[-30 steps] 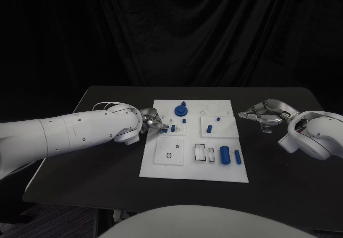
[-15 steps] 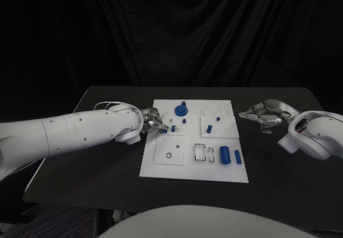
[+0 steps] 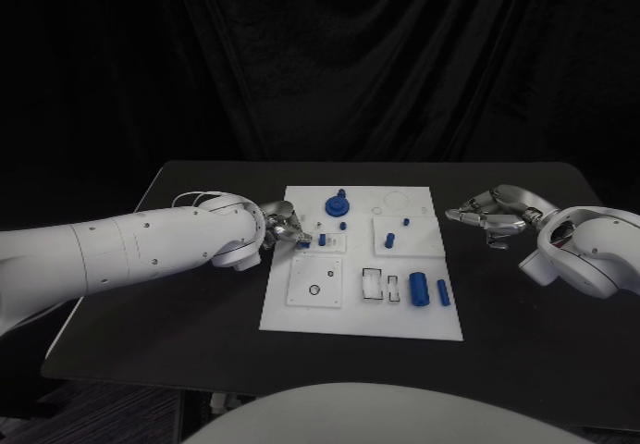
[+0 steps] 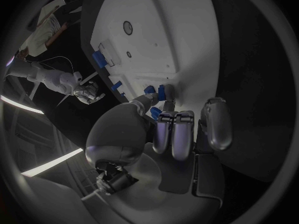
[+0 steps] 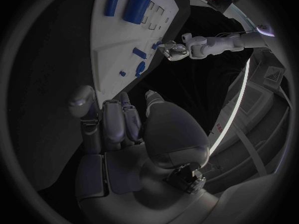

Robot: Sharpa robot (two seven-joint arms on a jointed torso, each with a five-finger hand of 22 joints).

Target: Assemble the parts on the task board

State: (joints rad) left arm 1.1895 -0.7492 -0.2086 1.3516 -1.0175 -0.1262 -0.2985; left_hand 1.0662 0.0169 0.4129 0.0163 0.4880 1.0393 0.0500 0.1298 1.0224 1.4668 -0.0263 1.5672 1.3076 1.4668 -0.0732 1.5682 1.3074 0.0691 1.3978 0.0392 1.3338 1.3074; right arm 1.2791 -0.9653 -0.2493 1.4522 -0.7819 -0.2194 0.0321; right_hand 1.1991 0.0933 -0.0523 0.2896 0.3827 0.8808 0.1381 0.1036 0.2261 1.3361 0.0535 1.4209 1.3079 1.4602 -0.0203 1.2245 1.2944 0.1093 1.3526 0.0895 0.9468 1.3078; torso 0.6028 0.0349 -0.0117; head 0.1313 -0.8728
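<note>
Task board lies mid-table, blue parts on it. My left hand at board's left edge, fingertips at small blue peg; cannot tell if grasping. My right hand off board's right side, fingers curled, holding nothing.

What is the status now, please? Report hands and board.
Left hand at task board left edge, fingers on a small blue part. Right hand off board, holding nothing. Nothing in the way.

matt white plastic task board, matt black table, glossy white arm shell.
</note>
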